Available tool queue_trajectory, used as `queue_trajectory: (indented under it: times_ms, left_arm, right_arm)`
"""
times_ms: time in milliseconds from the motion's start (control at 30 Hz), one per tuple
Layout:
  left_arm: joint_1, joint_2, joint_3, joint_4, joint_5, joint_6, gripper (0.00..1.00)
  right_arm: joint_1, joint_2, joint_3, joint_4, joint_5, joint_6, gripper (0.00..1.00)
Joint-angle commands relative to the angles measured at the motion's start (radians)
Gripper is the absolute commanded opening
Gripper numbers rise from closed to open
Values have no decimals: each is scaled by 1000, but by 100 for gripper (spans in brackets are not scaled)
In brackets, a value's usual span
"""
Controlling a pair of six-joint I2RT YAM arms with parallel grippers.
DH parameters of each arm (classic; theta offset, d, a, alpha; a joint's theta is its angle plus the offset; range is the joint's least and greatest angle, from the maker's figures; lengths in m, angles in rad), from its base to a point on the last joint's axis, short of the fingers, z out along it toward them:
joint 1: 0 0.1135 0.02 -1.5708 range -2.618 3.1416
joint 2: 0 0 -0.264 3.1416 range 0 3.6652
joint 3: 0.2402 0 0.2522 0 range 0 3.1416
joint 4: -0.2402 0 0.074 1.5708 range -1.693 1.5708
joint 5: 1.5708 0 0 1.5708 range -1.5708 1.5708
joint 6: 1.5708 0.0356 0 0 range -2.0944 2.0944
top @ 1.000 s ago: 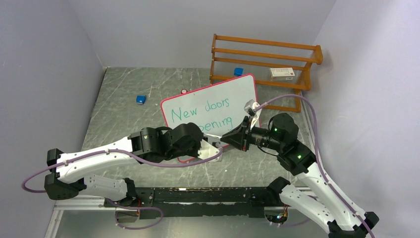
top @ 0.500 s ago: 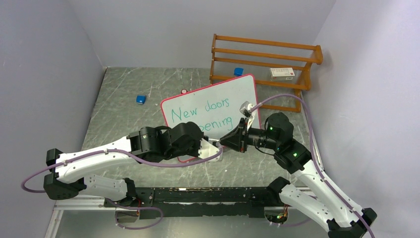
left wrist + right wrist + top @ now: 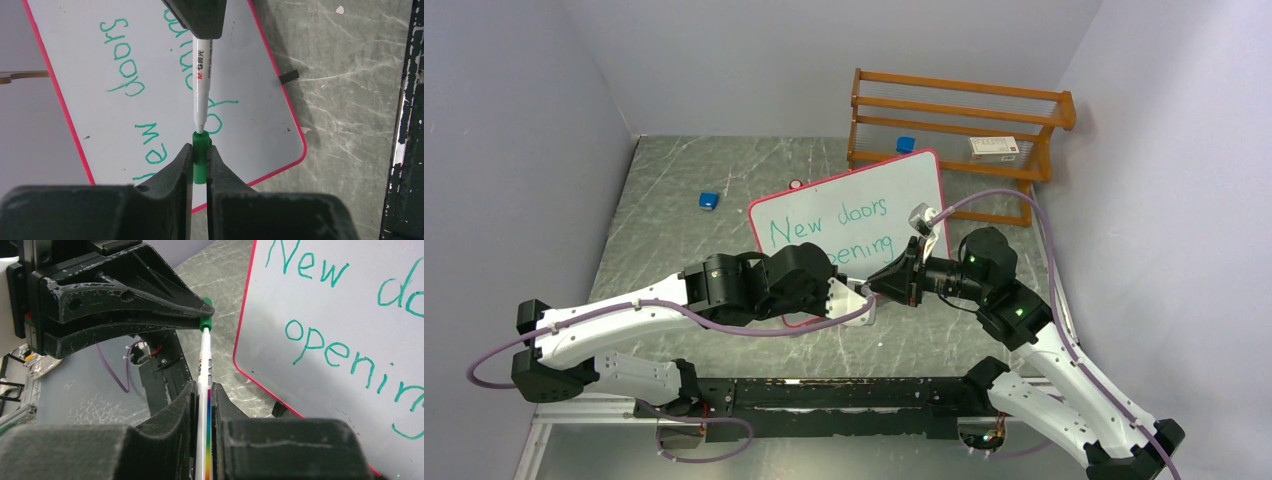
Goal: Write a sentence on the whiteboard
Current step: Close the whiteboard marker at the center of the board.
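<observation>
The whiteboard (image 3: 911, 190) stands tilted at mid-table, and the green sentence (image 3: 829, 226) "New doors opening" runs across it in two lines. Just in front of its lower edge my two grippers meet tip to tip. My left gripper (image 3: 200, 150) is shut on a small green cap (image 3: 200, 162). My right gripper (image 3: 202, 390) is shut on the white barrel of a marker (image 3: 205, 357). The marker's (image 3: 202, 70) nose sits in the cap's (image 3: 206, 320) mouth. From above, the left arm hides the word "opening" in part.
A wooden rack (image 3: 959, 120) stands at the back right with a small white box (image 3: 994, 148) on it. Two small blue items (image 3: 709, 200) (image 3: 905, 144) and a little round piece (image 3: 796, 184) lie behind the board. A black rail (image 3: 844, 393) runs along the near edge.
My right arm has moved left with the marker, bringing its tip to the cap in my left gripper. Over the last half second almost nothing has moved.
</observation>
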Motion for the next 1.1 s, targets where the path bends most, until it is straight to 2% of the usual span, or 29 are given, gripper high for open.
queue_trajectory:
  times_ms: [0, 600, 1067]
  left_arm:
    - [-10, 4, 34, -5, 25, 1, 5]
    - [-27, 63, 93, -41, 35, -1, 5]
    - [-35, 108, 136, -31, -35, -51, 5]
  right_arm:
    - [-6, -2, -13, 24, 8, 13, 0]
    - [-6, 13, -22, 61, -14, 33, 0]
    - [-6, 6, -45, 97, -49, 59, 0]
